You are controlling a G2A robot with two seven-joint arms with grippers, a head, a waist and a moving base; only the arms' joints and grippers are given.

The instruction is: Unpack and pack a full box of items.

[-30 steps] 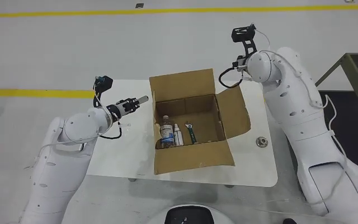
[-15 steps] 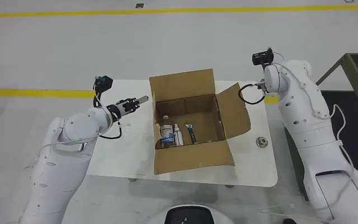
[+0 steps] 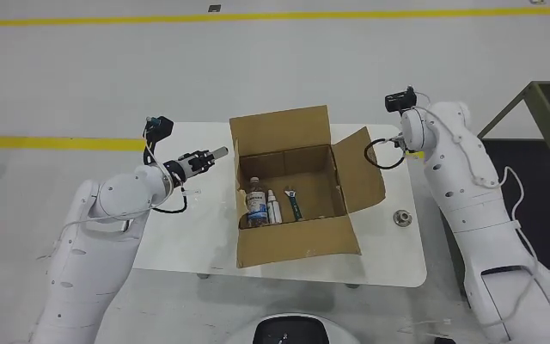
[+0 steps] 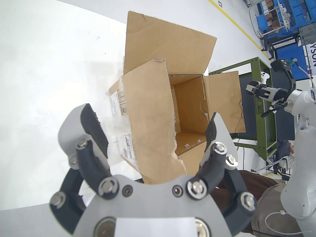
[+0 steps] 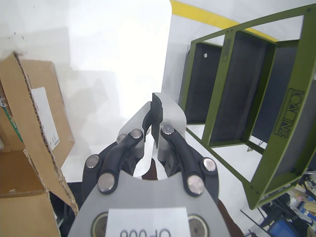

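Packing seems nearly done. The cardboard box (image 3: pixel 296 245), mid-frame in the top view, stands open with a water bottle (image 3: pixel 255 205), small white bottle (image 3: pixel 273 207) and wrench (image 3: pixel 294 205) inside. The left gripper (image 4: pixel 153 122), left of the box, gapes wide and empty. The right gripper (image 5: pixel 154 109), upper right, is pinched closed on nothing, and the box's right flap (image 3: pixel 361 172) stands between it and the contents.

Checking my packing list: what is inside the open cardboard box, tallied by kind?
Bottles: 2 (large bottle, small bottle)
Hand tool: 1
Total: 3
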